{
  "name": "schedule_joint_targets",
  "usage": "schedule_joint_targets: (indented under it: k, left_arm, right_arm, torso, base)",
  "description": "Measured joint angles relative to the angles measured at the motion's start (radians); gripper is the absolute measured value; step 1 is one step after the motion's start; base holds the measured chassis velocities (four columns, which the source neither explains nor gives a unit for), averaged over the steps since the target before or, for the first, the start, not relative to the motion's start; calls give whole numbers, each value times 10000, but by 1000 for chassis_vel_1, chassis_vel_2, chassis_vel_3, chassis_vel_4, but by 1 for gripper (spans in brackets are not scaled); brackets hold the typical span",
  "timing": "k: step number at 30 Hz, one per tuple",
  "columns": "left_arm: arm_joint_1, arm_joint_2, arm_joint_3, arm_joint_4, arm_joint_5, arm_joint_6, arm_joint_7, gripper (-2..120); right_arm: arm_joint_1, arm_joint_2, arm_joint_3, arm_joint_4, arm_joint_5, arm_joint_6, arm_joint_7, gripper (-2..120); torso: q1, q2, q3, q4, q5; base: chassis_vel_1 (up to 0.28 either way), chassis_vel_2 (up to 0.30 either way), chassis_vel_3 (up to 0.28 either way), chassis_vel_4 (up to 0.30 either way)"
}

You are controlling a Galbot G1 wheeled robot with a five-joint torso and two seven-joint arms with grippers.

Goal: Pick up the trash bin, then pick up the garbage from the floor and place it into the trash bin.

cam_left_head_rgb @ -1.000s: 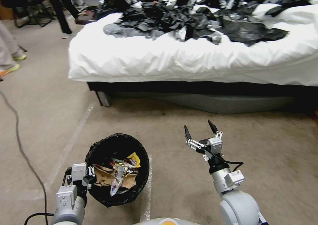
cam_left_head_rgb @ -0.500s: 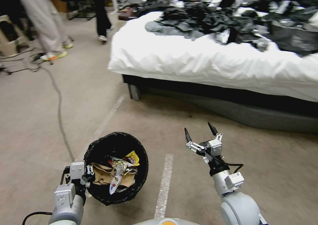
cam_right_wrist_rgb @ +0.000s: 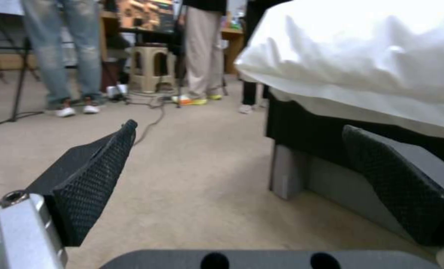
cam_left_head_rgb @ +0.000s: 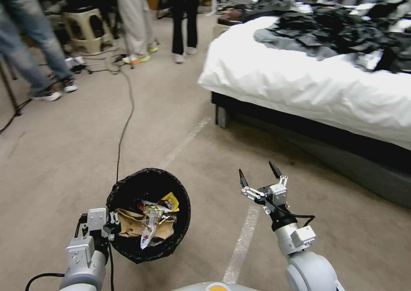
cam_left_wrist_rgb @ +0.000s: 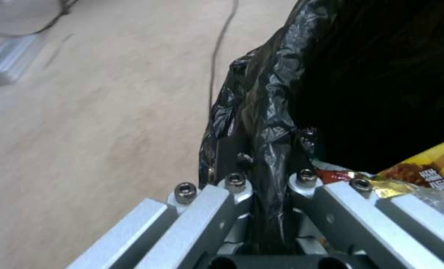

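L pincer [cam_left_wrist_rgb: 262, 209] is pinching the left rim of the bin [cam_left_head_rgb: 128, 188], one finger outside, one inside the black liner [cam_left_wrist_rgb: 267, 112], w/ the folded plastic squeezed between them. In the head view the L pincer [cam_left_head_rgb: 112, 227] holds the bin low at the robot's front left, clear of the floor as far as I can judge, mouth tipped a bit toward the camera.

Inside the bin: garbage [cam_left_head_rgb: 150, 224], i.e. a crumpled brown paper bag, a yellow wrapper [cam_left_head_rgb: 171, 203], foil and a red-white packet, heaped against the near wall. Yellow wrapper [cam_left_wrist_rgb: 426, 168] also shows just beside the inner finger in the L wrist view.

R pincer [cam_left_head_rgb: 260, 177] is spread wide and empty, held out front-right above bare floor [cam_left_head_rgb: 64, 145], tips pointing fwd. R wrist view: both pads [cam_right_wrist_rgb: 90, 179] well apart, nothing between them, looking along the floor toward the bed [cam_right_wrist_rgb: 371, 56] corner.

Step, as I read it: bin pickup done, several pieces already in; robot is btwn pickups, scanning. No loose litter visible on the floor near the arms. A cable [cam_left_head_rgb: 122, 128] runs across the floor beyond the bin; a pale tape line [cam_left_head_rgb: 242, 244] lies btwn the arms.

Next move calls for: finding any remaining piece, bringing the R pincer down over it, and keeping the bin level so the heap doesn't spill.
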Motion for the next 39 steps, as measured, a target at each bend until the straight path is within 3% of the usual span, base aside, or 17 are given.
schedule_joint_targets:
  k: [39]
  left_arm:
    - [119, -59, 108, -98, 77, -175, 9, 0]
  right_arm:
    - [-210, 102, 104, 154, -75, 122, -48, 100]
  torso:
    - [0, 0, 0, -3, 0]
  base:
    - [127, 125, 126, 127]
